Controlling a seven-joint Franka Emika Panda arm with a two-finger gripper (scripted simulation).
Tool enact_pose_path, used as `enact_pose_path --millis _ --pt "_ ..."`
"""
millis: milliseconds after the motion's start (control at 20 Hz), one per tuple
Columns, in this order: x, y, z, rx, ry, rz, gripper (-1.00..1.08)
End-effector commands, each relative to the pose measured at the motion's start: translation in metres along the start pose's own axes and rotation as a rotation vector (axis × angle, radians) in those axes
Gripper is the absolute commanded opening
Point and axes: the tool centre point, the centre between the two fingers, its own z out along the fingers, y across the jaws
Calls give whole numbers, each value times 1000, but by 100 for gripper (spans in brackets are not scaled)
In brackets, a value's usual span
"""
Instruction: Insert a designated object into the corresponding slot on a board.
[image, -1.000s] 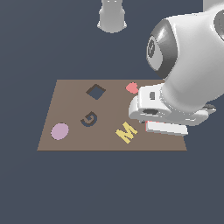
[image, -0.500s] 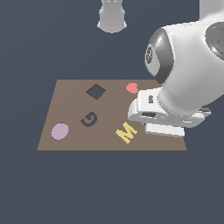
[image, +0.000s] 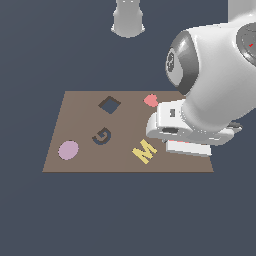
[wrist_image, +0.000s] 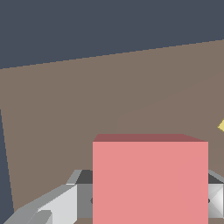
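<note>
Gripper (wrist_image: 148, 205): clenched on flat salmon-red square block (wrist_image: 150, 181)
Dark navy diamond-turned square slot (image: 109, 104): vacant
Flat brown rectangular board (image: 80, 125): beneath arm

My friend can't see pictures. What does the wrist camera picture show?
A big salmon-red square block fills the lower middle of the wrist view, with the gripper and its grey fingers on either side of it. Behind it lies the flat brown board, dark floor beyond, and a tiny bit of yellow at one edge.
</note>
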Motion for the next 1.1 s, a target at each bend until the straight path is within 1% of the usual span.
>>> enact_pose_path --millis 0,250,500,750,1050 --pt "0 0 0 0 0 0 -100" --pt "-3 -1 0 0 0 -21 -100" --pt "-11 -2 0 0 0 -84 -100" --pt "-26 -4 -1 0 0 -189 -100" --pt "-50 -3 -1 0 1 -366 -100"
